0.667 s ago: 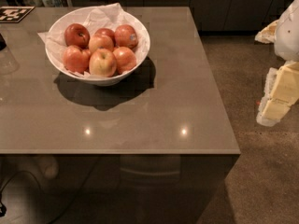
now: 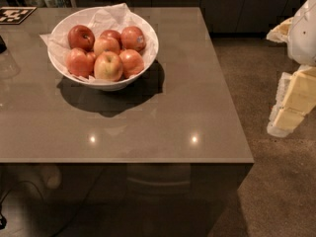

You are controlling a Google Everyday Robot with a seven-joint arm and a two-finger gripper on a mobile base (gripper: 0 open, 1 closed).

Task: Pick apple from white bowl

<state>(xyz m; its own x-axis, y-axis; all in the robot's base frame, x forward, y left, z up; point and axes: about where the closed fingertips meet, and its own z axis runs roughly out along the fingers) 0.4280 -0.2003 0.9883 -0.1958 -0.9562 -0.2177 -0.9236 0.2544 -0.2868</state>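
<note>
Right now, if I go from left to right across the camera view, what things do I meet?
Black-and-white marker card → white bowl full of apples → bare table → claw, off the table's right side at the picture's right edge.

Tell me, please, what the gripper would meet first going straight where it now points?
Probably the floor: the gripper hangs beside the table, seemingly pointing down, far from the white bowl.
</note>
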